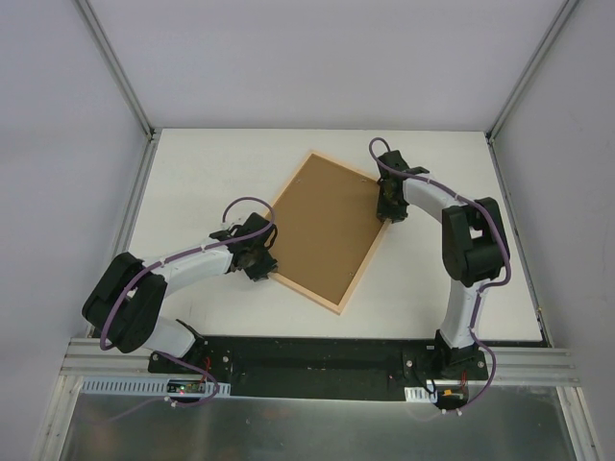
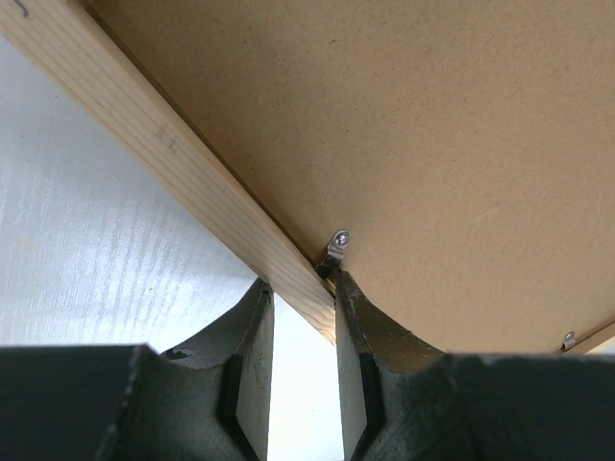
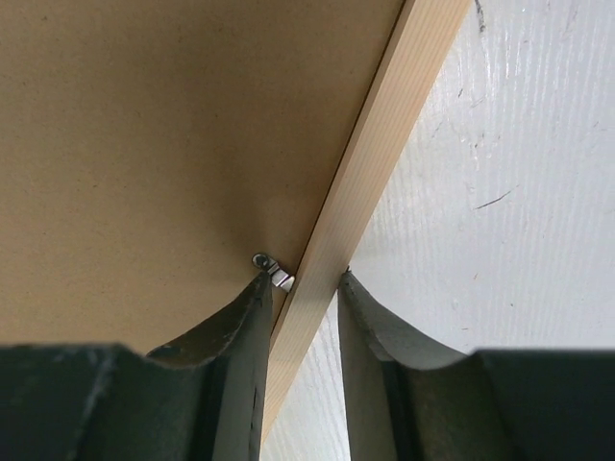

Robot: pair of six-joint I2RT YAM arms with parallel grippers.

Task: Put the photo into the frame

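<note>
The light wood frame (image 1: 306, 291) lies face down on the white table, turned at an angle. The plain brown backing board (image 1: 327, 226) fills it. The photo is hidden. My left gripper (image 1: 261, 263) is at the frame's left edge. In the left wrist view it (image 2: 300, 283) is closed on the wood strip (image 2: 192, 163), and the right fingertip touches a small metal clip (image 2: 336, 247). My right gripper (image 1: 387, 207) is at the frame's right edge. In the right wrist view it (image 3: 303, 279) is open astride the strip (image 3: 384, 125), with its left fingertip at a clip (image 3: 272, 268).
The white table (image 1: 192, 173) is bounded by white walls with metal corner posts at the back left and back right. Another metal clip (image 2: 569, 339) sits at the backing board's edge in the left wrist view. The arm bases stand on a black rail (image 1: 317, 360) at the near edge.
</note>
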